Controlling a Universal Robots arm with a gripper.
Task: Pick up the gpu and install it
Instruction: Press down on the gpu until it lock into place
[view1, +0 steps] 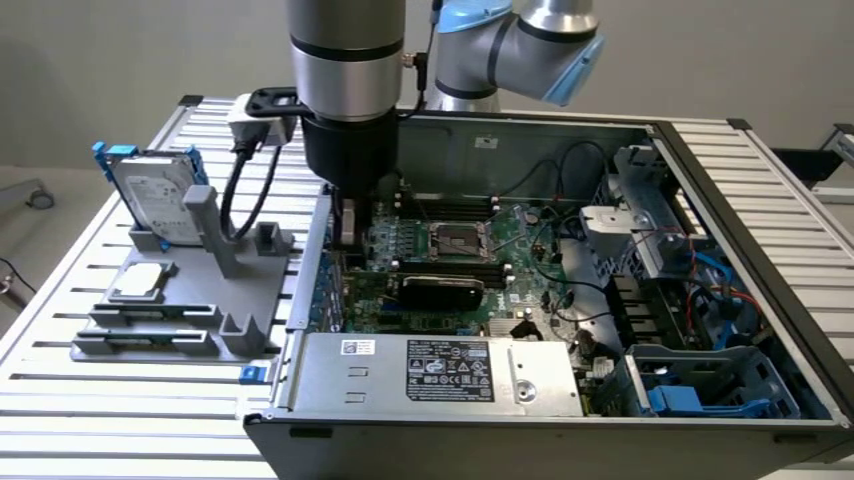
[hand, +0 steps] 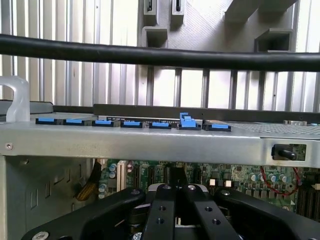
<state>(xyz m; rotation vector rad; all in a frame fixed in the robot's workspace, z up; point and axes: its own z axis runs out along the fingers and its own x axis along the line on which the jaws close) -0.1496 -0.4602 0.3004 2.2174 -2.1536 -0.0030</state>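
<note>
Black fingers (hand: 175, 192) shut, low inside case (view1: 304, 300) near rear wall edge.

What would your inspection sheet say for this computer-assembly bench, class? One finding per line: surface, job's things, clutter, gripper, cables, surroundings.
Surface: slatted metal table carrying an open computer case and a grey parts stand.
Job's things: graphics card, black cover up, lying flat on the green mainboard inside the case.
Clutter: hard drive with blue frame upright on the stand; small silver processor chip lying on it.
Gripper: gripper shut, lowered inside the case near its wall; whether it holds anything cannot be told.
Cables: black cable crossing the wrist view; red and black wires inside the case.
Surroundings: plain wall, grey floor.
</note>
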